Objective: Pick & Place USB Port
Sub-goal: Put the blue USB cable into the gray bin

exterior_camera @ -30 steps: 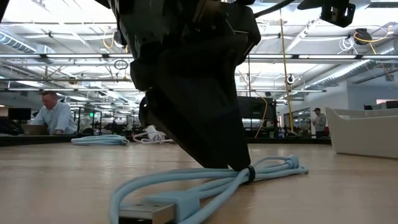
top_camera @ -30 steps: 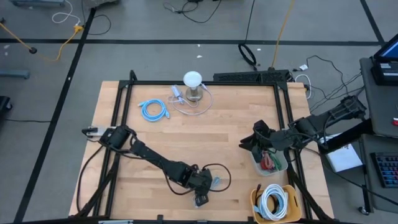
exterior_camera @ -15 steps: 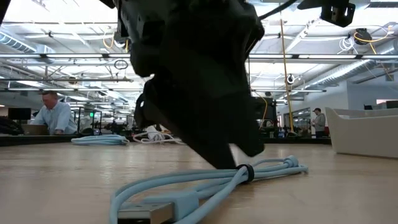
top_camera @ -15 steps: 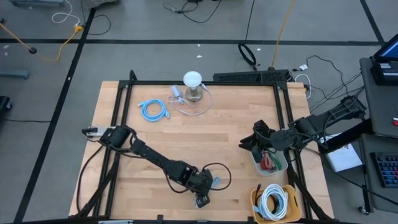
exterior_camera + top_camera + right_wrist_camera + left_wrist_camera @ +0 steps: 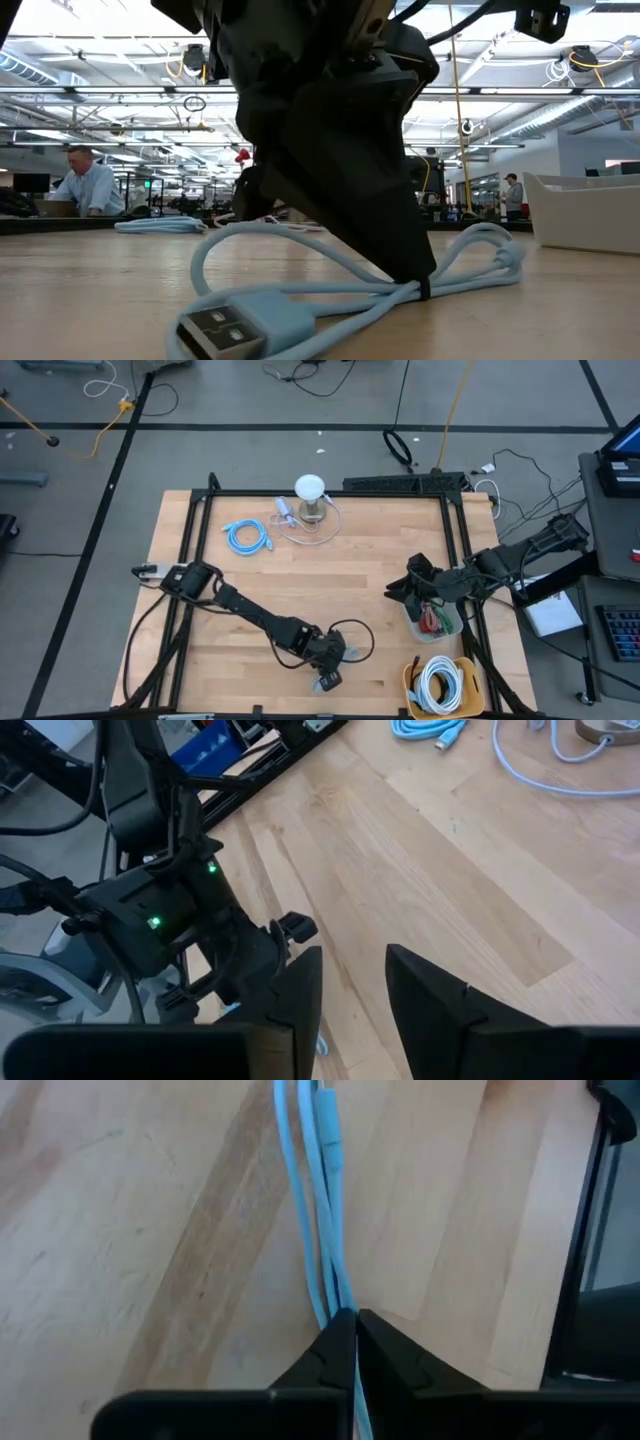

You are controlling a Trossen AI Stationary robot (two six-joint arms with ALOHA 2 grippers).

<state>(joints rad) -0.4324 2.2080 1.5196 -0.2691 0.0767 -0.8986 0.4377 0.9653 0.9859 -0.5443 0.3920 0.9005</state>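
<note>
A light blue USB cable (image 5: 330, 290), bundled with a black tie, lies on the wooden table near its front edge, its USB plug (image 5: 225, 330) toward the low camera. My left gripper (image 5: 331, 662) is shut on the bundle; the left wrist view shows the fingertips (image 5: 355, 1322) closed over the strands (image 5: 318, 1220). My right gripper (image 5: 402, 592) hangs open at the table's right side, its two fingers apart (image 5: 352, 975) with nothing between them. My left gripper pinches several strands of the cable bundle (image 5: 338, 1298) between its two fingertips, close to the black tie (image 5: 426, 290). The fingers come down slanting from above and lie roughly along the strands. The plug end rests on the table, and one loop (image 5: 215, 250) arches up slack.
A second blue coiled cable (image 5: 247, 537) and a white round-topped object (image 5: 311, 490) with a white cord lie at the far side. A clear cup (image 5: 438, 622) and a yellow bin (image 5: 440, 685) holding a white cable stand at the near right. People show in the room beyond.
My left gripper has shut on the blue cable bundle and tipped a little. The bundle has shifted with it: the plug end has turned toward the low camera and one loop has risen off the table. The right arm has kept still.
</note>
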